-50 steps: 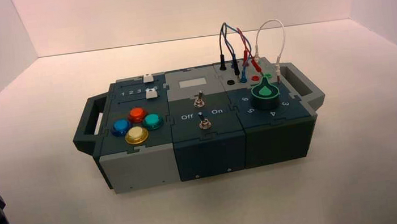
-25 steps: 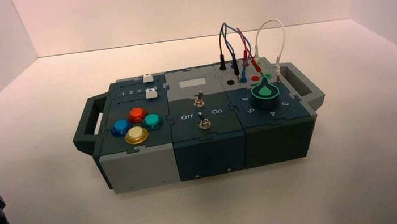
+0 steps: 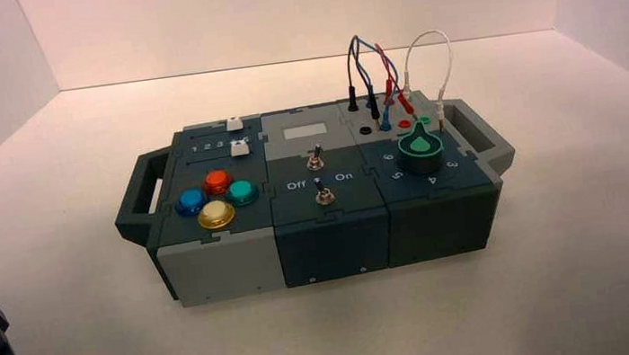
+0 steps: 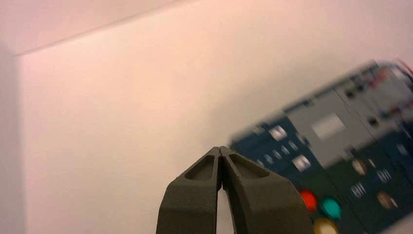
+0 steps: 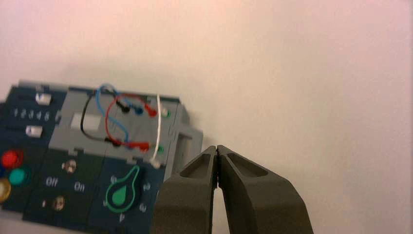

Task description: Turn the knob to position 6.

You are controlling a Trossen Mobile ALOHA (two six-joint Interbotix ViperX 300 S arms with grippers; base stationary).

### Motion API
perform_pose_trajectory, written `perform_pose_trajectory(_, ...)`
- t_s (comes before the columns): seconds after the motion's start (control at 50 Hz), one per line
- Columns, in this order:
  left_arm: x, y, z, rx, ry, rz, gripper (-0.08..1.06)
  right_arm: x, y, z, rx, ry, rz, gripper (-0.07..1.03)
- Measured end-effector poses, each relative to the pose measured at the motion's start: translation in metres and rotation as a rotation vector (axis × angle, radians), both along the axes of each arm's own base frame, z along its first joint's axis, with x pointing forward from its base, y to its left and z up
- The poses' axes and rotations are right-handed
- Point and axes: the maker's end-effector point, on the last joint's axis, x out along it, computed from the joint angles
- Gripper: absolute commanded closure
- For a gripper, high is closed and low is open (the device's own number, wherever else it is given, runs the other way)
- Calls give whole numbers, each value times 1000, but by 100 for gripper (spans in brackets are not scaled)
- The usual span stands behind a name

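Starting at the left, the left gripper (image 4: 220, 152) is hanging above the pale, smooth worktop (image 3: 331, 338) with its dark, matt, wedge-shaped fingers (image 4: 195, 195) pressed together at the tips; it is sitting off the left end of the long dark-teal and grey plastic box (image 3: 214, 271), well apart from the task's thing. Nearest that end are lying four glossy round dome buttons (image 3: 215, 197) in red, blue, teal and yellow, then two small metal toggle switches (image 3: 318, 177) on the middle panel, and at the far right a bundle of looping black, blue, red and white wires (image 3: 384, 69).

The knob, a round dark cylinder capped with a bright green teardrop-shaped pointer (image 3: 421, 150), is standing on the right-hand dark teal panel, near the box's right handle. The small white numeral 6 (image 3: 389, 158) is sitting just to the knob's left in the curved arc of numerals. In the right wrist view the pointer's narrow end appears to be aiming toward the wires, away from the near edge, though its exact setting cannot be read plainly.

The right gripper (image 5: 217, 148) is hovering clear of the box beyond its right end, fingers (image 5: 253, 195) closed against each other, holding nothing. Judging by this, the right arm is the nearer one: the knob lies leftward and below its fingers, which would need to spread before closing round the smooth cylinder.
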Motion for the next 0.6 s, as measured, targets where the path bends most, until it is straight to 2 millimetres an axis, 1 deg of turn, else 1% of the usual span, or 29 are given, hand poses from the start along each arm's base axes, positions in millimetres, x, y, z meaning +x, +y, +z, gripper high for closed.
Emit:
perform_pose_trajectory(0.04, -2, -9, -5, 10, 24, -38, 101, -1, 2, -4, -5, 21, 10, 98)
perform_pose_trajectory(0.18, -10, -29, -15, 34, 74, -122, 101, -4, 5, -15, -20, 98, 26, 98)
perform_pose_trajectory(0.3, -17, -41, -18, 42, 86, -172, 101, -7, 9, -26, -37, 164, 45, 98)
perform_pose_trajectory(0.42, -26, -55, -18, 46, 87, -237, 101, -13, 18, -36, -49, 237, 84, 98)
perform_pose_trajectory(0.6, -37, -72, -24, 57, 104, -313, 101, -15, 29, -44, -49, 300, 117, 98)
